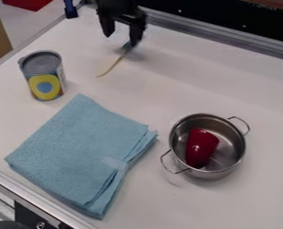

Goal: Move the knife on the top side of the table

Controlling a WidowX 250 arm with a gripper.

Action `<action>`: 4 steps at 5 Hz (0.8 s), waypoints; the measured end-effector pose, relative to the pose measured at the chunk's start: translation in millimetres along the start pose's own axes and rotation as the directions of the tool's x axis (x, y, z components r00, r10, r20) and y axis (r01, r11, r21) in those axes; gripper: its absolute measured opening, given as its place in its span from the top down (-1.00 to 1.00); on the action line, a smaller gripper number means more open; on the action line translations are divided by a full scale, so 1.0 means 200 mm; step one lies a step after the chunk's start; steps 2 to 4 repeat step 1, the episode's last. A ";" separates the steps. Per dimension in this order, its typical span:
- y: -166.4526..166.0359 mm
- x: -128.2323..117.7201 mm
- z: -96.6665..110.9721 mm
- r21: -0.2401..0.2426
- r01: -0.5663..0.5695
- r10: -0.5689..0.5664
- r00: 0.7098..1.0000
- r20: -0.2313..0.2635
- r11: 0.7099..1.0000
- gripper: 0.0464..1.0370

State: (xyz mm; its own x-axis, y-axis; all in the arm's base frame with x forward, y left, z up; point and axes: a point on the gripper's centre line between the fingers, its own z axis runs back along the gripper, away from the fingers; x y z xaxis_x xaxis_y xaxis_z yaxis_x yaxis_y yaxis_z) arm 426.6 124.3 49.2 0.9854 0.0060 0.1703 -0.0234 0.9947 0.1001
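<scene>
Knife (113,67) lies up-right of the can (44,75), claw (121,40) spread wide; probably light, stiff and slick, so pinch the teal end, likely the handle, squarely across its width.

Your gripper (121,40) is black all over, with a broad, blocky body at the frame's top edge and two thick, angular jaws that taper downward.
</scene>
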 end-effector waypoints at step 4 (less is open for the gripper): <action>-0.10 -0.03 0.05 -0.034 -0.009 0.009 1.000 0.002 0.999 -0.92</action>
